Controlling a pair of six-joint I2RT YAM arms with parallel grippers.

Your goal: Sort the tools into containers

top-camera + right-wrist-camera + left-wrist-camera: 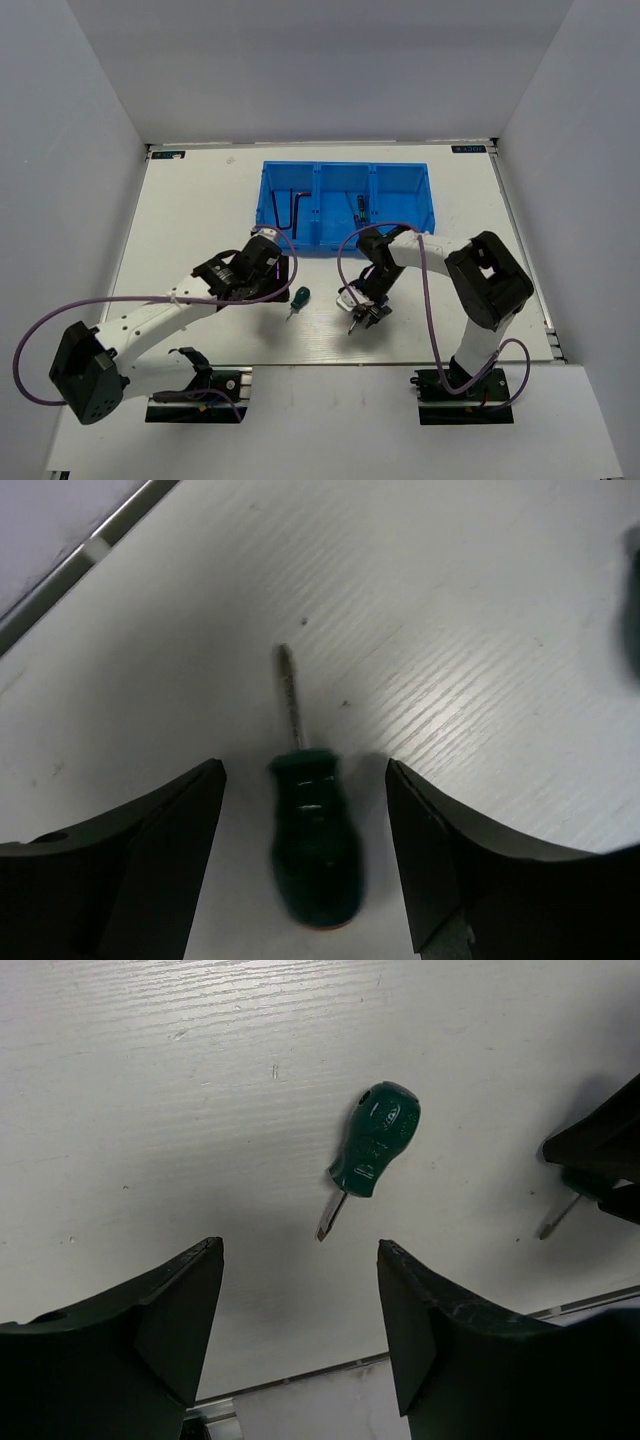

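Observation:
The blue three-compartment tray [404, 222] stands at the back middle of the table. A dark hex key [293, 210] lies in its left compartment and a slim screwdriver [360, 208] in its middle one. One green-handled screwdriver [298, 298] [375, 1140] lies loose on the table, just ahead of my open, empty left gripper [277, 280] [300, 1245]. My right gripper [362, 315] [305, 765] is down over a second green-handled screwdriver [315, 845]. Its handle sits between the jaws with a gap on each side, and its shaft points away.
The white table [200, 200] ends in a metal rail at the near edge [300, 1380]. White walls enclose the back and sides. In the left wrist view, the right gripper's dark fingers [600, 1150] show at the right edge, close to the loose screwdriver.

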